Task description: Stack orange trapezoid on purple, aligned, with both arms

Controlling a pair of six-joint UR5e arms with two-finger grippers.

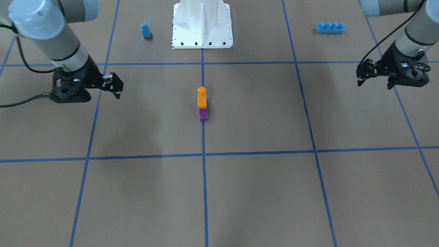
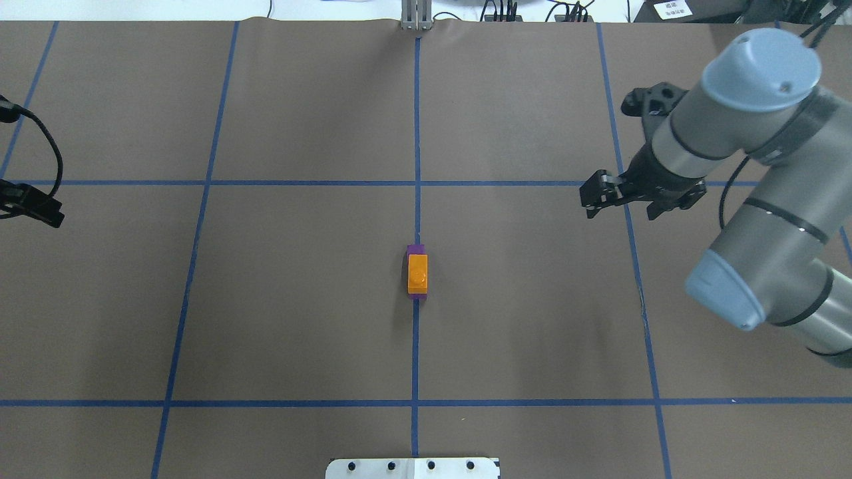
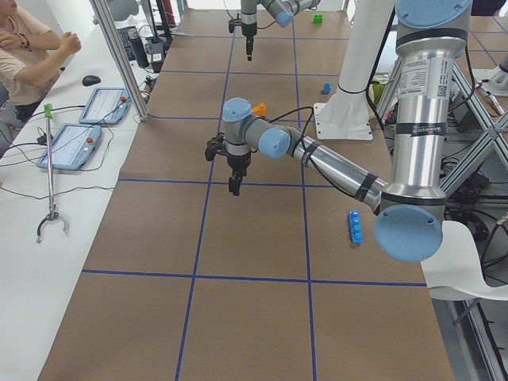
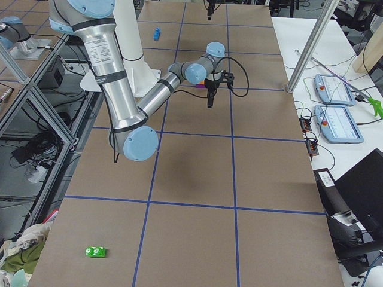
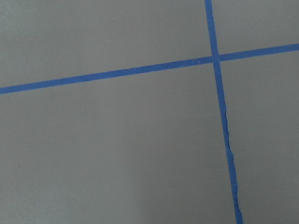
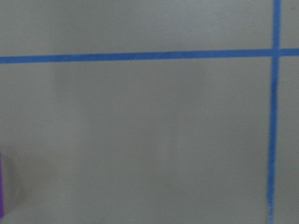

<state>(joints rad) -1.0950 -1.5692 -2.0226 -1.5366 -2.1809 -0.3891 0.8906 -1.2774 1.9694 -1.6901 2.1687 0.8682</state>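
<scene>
The orange trapezoid sits on top of the purple block at the table's centre, on the middle blue tape line. In the overhead view the orange block covers nearly all of the purple block and lines up with it. My right gripper hovers well off to its own side, empty, jaws wide open. My left gripper hovers far off on the other side, empty, jaws wide open. Both wrist views show only bare table and tape; a purple sliver shows in the right one.
A small blue single-stud block and a long blue four-stud brick lie near the white base pedestal. A green block lies far off at one table end. Operators' desks and a person border the far side.
</scene>
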